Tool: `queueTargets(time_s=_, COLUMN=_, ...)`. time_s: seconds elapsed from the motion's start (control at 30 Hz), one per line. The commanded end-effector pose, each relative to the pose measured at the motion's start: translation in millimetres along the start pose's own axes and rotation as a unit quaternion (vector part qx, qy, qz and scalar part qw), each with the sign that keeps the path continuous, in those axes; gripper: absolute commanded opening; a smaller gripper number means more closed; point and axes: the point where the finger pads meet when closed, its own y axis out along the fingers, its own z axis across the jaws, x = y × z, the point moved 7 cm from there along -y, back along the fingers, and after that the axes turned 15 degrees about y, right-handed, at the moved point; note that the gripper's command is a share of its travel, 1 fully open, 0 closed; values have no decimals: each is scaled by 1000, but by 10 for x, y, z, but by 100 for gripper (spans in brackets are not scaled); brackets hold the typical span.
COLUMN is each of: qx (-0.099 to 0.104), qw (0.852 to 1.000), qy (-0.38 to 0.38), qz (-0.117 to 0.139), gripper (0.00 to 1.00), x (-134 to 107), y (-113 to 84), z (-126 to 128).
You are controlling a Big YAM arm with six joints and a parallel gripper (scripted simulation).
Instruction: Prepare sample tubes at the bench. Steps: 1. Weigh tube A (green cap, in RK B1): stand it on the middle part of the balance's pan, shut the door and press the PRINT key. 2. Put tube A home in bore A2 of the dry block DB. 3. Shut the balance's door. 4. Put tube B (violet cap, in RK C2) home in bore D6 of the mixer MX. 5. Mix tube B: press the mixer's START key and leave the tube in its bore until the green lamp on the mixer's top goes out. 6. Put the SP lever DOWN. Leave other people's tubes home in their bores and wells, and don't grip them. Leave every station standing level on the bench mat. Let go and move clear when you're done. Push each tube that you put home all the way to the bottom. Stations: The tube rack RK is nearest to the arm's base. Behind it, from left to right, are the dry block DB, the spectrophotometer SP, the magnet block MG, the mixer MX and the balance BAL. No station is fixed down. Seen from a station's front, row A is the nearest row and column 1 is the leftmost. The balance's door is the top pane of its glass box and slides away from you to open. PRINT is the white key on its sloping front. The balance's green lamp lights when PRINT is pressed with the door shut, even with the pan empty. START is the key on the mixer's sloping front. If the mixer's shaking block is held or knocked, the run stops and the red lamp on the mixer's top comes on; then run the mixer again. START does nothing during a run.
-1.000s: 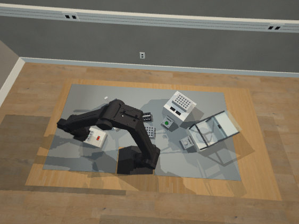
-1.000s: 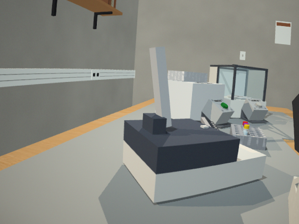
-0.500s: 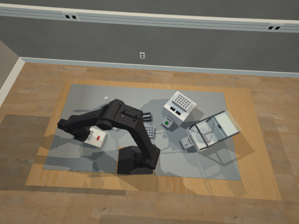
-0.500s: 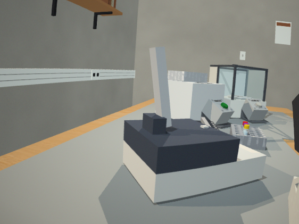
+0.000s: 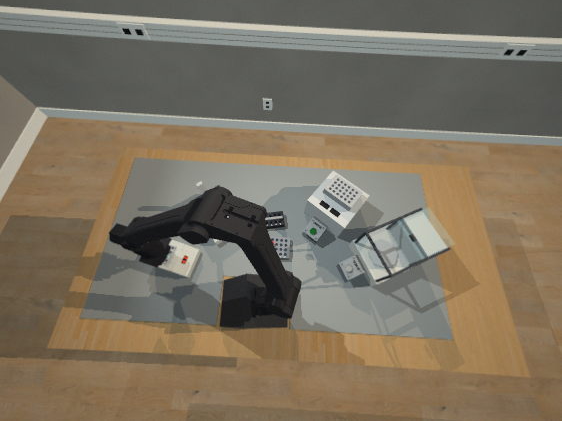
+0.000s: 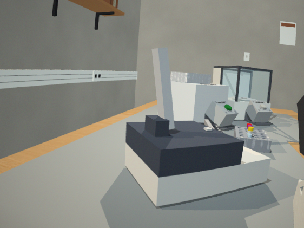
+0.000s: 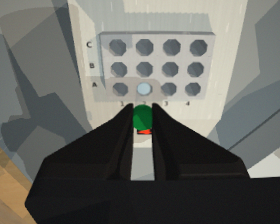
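Observation:
My gripper (image 7: 142,112) is shut on the green cap of tube A (image 7: 143,120), over the front part of the dry block DB (image 5: 189,267) (image 7: 212,95). Pale blue shows at bore A2; the tube's depth there cannot be told. In the top view the arm hides the fingertips. The violet cap of tube B (image 6: 249,126) shows partly in the rack RK (image 5: 282,247) (image 6: 257,144). The balance (image 5: 376,277) (image 6: 239,112) has its door (image 5: 438,223) slid back, open. The mixer MX (image 5: 320,210) (image 6: 184,101) has a green START key (image 5: 313,231) (image 6: 228,107). The SP lever (image 6: 164,90) stands up.
The spectrophotometer SP (image 6: 189,184) stands beside DB, mostly under the arm in the top view. The magnet block MG (image 5: 276,220) is behind the rack. A yellow cap (image 6: 251,129) and a red cap (image 6: 249,124) show beside the violet one. The white PRINT key (image 5: 349,268) (image 6: 263,107) faces forward.

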Motion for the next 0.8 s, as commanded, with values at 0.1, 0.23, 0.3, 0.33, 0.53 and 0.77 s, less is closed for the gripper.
queueTargets(time_s=0.1, qx=4, qw=1000, qy=-2, qz=9, gripper=9, x=-27, y=150, z=-13)
queueTargets(time_s=0.23, qx=4, qw=1000, qy=-3, qz=9, gripper=9, x=-26, y=169, z=-10)
queueTargets(time_s=0.3, qx=4, qw=1000, qy=-3, qz=9, gripper=9, x=-25, y=178, z=-9)
queueTargets(time_s=0.33, qx=4, qw=1000, qy=-3, qz=9, gripper=9, x=-25, y=183, z=-11)
queueTargets(time_s=0.53, qx=4, qw=1000, qy=-2, qz=9, gripper=9, x=-23, y=204, z=-16)
queueTargets(time_s=0.77, qx=3, qw=1000, qy=-2, qz=10, gripper=9, x=-22, y=240, z=-21)
